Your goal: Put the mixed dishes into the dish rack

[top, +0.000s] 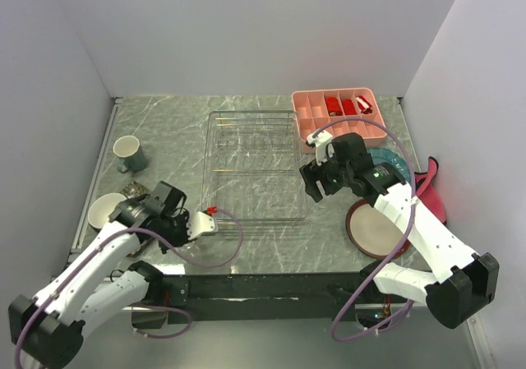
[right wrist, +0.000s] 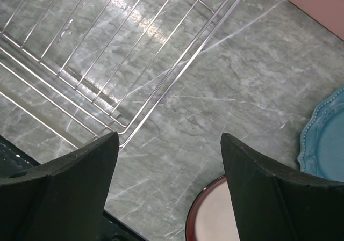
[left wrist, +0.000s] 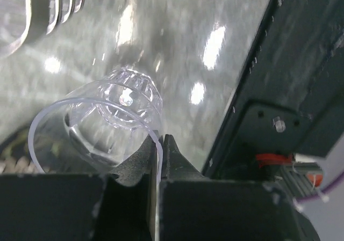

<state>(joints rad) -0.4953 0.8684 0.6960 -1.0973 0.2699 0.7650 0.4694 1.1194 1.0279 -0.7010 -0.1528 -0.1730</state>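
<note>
My left gripper (top: 200, 223) is shut on the rim of the clear glass (left wrist: 107, 117), one finger inside and one outside, near the front left corner of the wire dish rack (top: 253, 168). The glass hardly shows in the top view. My right gripper (top: 315, 182) is open and empty (right wrist: 169, 144), above bare table beside the rack's right side (right wrist: 107, 64). The red-rimmed cream plate (top: 374, 229) lies just in front of it, also in the right wrist view (right wrist: 215, 222). The teal scalloped plate (top: 393, 163) lies behind my right arm. The grey-blue mug (top: 129, 153) stands at the left.
A pink compartment tray (top: 339, 110) with small red blocks sits at the back right. A pink-red cloth (top: 436, 190) lies at the right wall. A pale round dish (top: 105, 210) and a small dark bowl (top: 136, 191) sit by my left arm. The table's black front edge (left wrist: 279, 90) is close.
</note>
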